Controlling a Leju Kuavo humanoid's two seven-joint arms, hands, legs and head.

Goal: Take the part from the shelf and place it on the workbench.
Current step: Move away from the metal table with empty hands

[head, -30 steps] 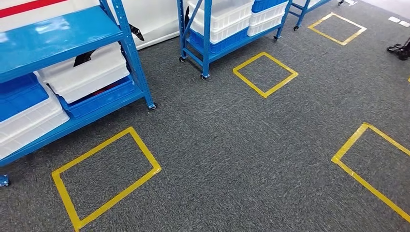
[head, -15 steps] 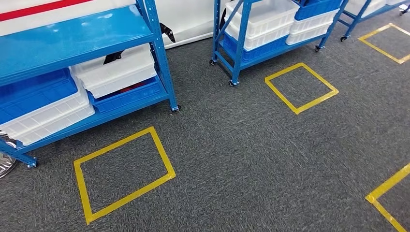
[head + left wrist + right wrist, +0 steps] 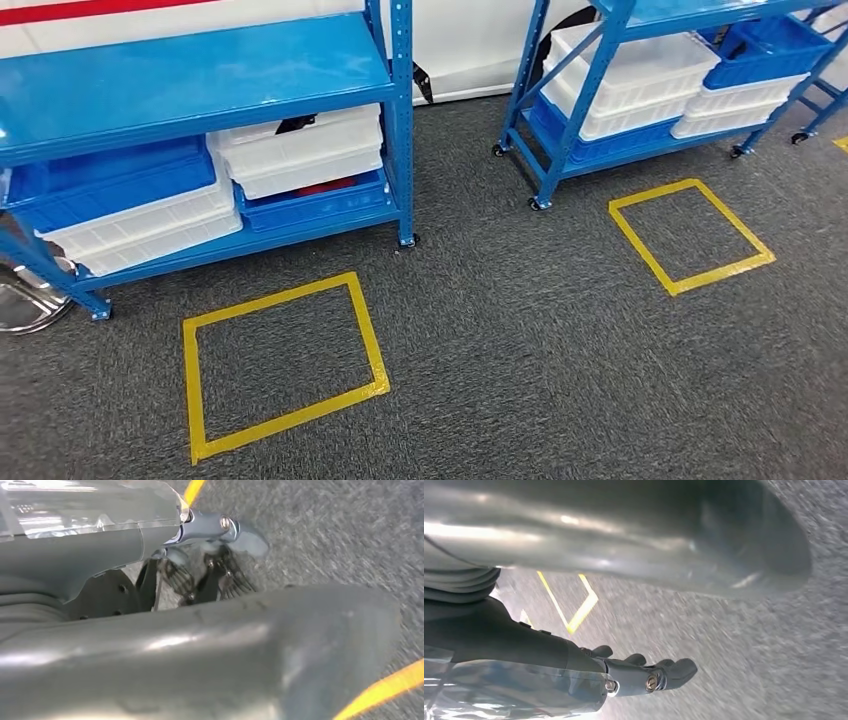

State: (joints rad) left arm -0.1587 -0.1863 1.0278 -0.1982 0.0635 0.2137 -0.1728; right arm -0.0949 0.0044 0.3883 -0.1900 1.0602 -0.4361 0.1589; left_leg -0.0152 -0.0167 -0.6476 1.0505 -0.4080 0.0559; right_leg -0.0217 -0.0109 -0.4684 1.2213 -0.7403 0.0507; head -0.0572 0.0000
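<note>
Both my hands hang over the grey carpet (image 3: 520,350), well apart from the blue shelf (image 3: 200,75) where the part is kept. In the left wrist view my left hand (image 3: 210,570) holds nothing, its dark fingers (image 3: 235,530) loosely bent and standing off from the thick grey thumb. In the right wrist view my right hand (image 3: 639,672) is likewise unladen, its fingers (image 3: 679,669) reaching out side by side above the carpet.

I cannot tell which item is the part. The head view shows the shelf's lower board carrying stacked white bins (image 3: 300,150) and a blue bin (image 3: 315,208) at its right end, beside the right front post. Something red (image 3: 325,187) shows in the gap between the blue bin and the white one on top of it, too hidden to name.

The head view also takes in a second blue shelf (image 3: 560,130) on castors to the right, loaded with white and blue bins. A yellow tape square (image 3: 285,365) lies on the carpet in front of the first shelf, another yellow square (image 3: 690,235) in front of the second. The wrist views give the close look at the fingers, with blurred carpet and strips of yellow tape behind them.
</note>
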